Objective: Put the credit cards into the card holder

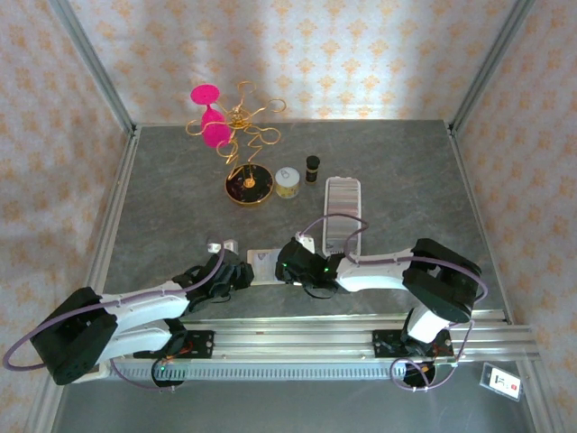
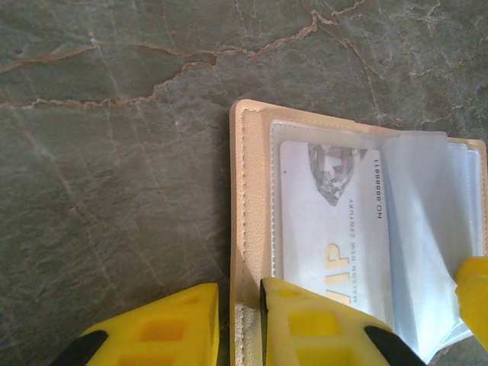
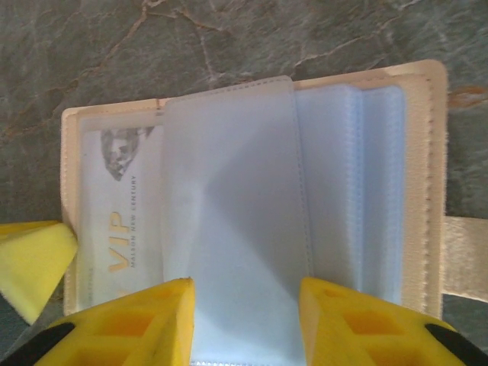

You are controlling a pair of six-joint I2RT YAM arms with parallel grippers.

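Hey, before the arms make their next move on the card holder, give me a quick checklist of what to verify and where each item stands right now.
1. card holder lying open on the table: ok.
2. VIP card seated in its pocket: ok.
3. left gripper astride the holder's cover edge: ok; firm clamp: cannot tell.
4. right gripper astride the raised clear sleeve: ok; pinching it: cannot tell.
5. Empty pocket among the stacked sleeves: ok.
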